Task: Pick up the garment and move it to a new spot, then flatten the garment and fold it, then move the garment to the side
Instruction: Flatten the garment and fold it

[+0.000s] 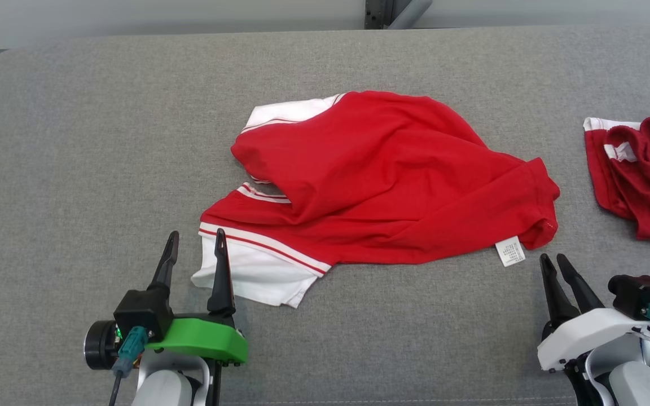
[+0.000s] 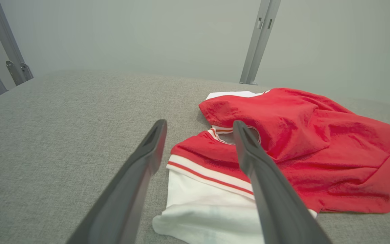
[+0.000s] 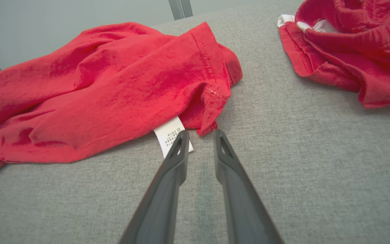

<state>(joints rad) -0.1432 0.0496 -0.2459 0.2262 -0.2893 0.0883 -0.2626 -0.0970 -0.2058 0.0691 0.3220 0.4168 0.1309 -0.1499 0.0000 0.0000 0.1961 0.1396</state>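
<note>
red garment [image 1: 381, 175] is lying crumpled on the worktop [image 1: 77, 141], long axis running left-right. left gripper [image 1: 197, 233] is gaping wide at the white sleeve [image 1: 251, 276], right gripper [image 1: 552, 257] is sitting narrow and empty by the hem [image 1: 534, 225].

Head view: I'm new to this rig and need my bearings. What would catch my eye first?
A crumpled red-and-white garment lies in the middle of the grey surface. A second red garment sits at the right edge. The left gripper stands open by the white sleeve, the right gripper, slightly open, near the white label.
</note>
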